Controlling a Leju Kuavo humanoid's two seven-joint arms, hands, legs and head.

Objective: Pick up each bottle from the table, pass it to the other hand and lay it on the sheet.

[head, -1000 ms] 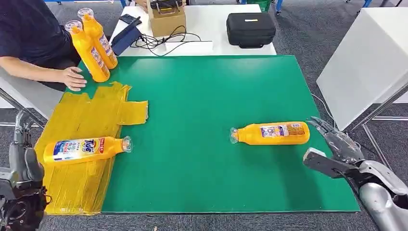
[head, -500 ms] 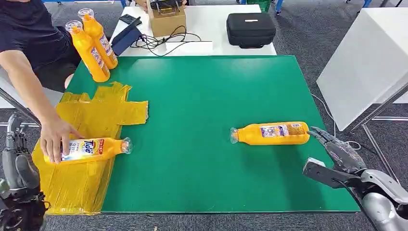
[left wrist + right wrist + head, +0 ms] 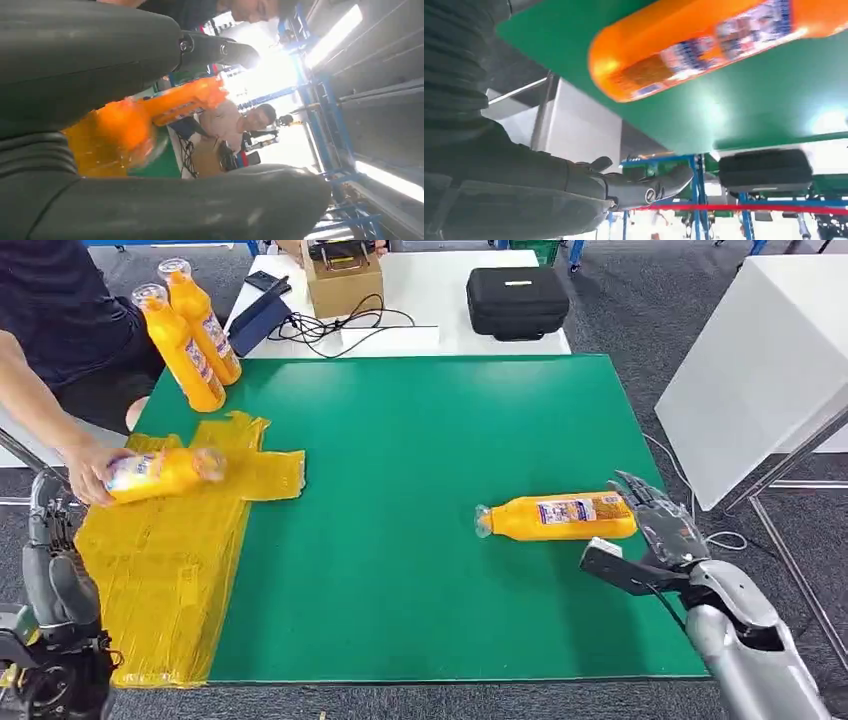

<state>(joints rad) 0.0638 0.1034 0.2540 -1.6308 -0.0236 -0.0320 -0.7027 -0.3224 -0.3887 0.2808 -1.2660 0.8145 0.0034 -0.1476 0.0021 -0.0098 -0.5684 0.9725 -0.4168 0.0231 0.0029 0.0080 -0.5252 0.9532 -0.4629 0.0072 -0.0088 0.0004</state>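
Note:
An orange bottle [image 3: 558, 517] lies on its side on the green table [image 3: 400, 460], cap pointing left; the right wrist view shows its base end [image 3: 684, 50] close up. My right hand [image 3: 650, 540] is open just beside the bottle's base, fingers spread and apart from it. A person's hand [image 3: 88, 472] lifts a second orange bottle [image 3: 160, 472] above the yellow sheet [image 3: 170, 540]. My left hand [image 3: 55, 590] is low at the table's left corner, fingers raised, holding nothing. Two more orange bottles [image 3: 185, 330] stand upright at the far left.
A white table behind holds a black case [image 3: 517, 302], a cardboard box [image 3: 345, 280], cables and a dark device. A white panel [image 3: 760, 370] stands to the right of the green table. The person sits at the far left.
The person took hold of the bottle lying on the sheet and lifted it up and back. My right hand has moved closer to the bottle's base.

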